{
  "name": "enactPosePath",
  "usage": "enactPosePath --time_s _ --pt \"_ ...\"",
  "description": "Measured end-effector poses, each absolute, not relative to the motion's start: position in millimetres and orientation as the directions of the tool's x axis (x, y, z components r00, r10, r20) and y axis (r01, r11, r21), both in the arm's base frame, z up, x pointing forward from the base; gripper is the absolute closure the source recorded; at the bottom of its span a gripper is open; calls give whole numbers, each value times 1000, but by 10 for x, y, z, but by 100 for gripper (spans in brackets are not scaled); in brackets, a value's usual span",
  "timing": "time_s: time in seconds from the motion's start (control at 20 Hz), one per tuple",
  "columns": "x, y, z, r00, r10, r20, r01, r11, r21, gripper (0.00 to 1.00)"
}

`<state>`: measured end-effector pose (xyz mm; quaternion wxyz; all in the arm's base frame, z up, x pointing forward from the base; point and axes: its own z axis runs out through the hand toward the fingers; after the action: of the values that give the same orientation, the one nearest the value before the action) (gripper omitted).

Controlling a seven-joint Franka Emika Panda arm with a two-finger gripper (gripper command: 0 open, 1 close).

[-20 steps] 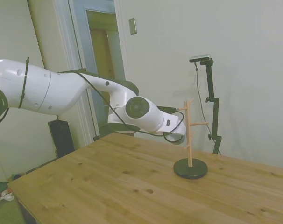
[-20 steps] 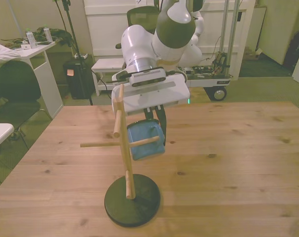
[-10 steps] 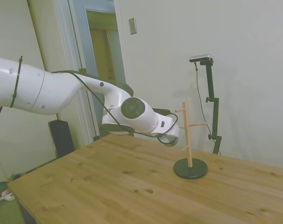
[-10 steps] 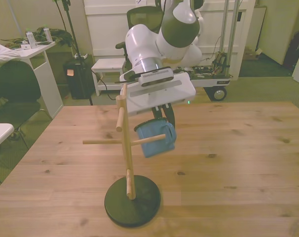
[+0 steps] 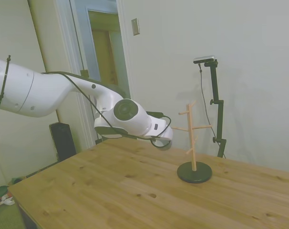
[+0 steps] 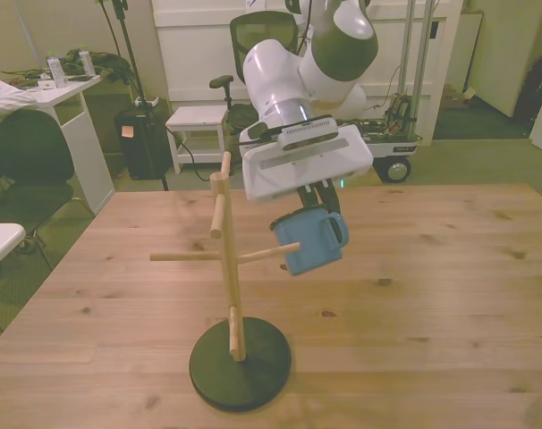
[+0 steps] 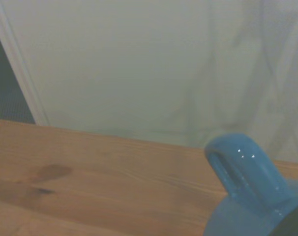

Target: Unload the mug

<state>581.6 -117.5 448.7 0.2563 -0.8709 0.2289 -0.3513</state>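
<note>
Wrist view: mug (image 7: 252, 196) partly cropped

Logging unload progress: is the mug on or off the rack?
Off: mug hangs in the pincer, clear of the wooden rack in side view.

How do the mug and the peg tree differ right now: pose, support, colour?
The mug hangs tilted in the air from the claw; the peg tree stands upright on the table. The mug is light blue; the tree is bare wood on a dark round base. They are apart in the side view.
</note>
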Motion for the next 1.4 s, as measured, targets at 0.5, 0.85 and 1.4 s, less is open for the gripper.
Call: enactPosePath --time_s 0.5,0.85,1.4 --pt "5186 -896 4364 777 -474 413 -252 -837 -486 100" --pt "4983 -865 4393 774 -504 384 -332 -838 -433 100" --pt "4959 -1155 3982 704 -651 284 -550 -753 -361 100"
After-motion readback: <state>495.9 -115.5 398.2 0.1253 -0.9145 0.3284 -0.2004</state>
